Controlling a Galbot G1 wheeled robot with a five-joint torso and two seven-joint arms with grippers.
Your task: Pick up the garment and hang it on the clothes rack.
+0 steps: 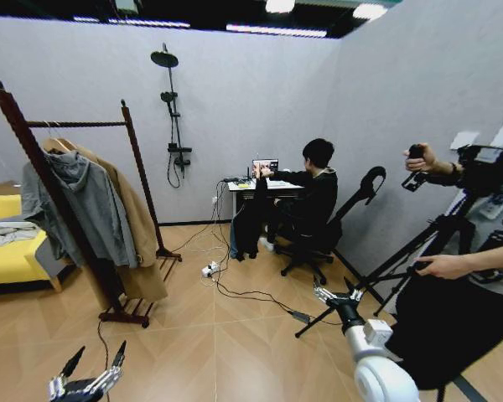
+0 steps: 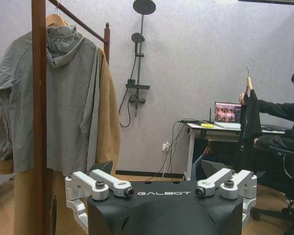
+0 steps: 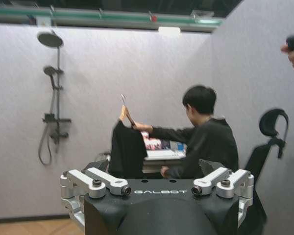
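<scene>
black t-shirt (image 3: 127,149) on wooden hanger (image 3: 126,113) hangs in air beside desk (image 2: 224,128), far across room; seated person's hand (image 3: 135,126) holds hanger up, probably so robot can reach it. not yet taken. clothes rack (image 1: 82,124) stands at left, well apart from shirt; grey hoodie (image 1: 88,205) and tan coat (image 1: 134,222) already fill part of bar (free space toward far post). left gripper (image 1: 94,362) low in front, fingers apart, nothing between. right gripper (image 1: 334,296) low at right, fingers spread, empty, pointing toward person.
</scene>
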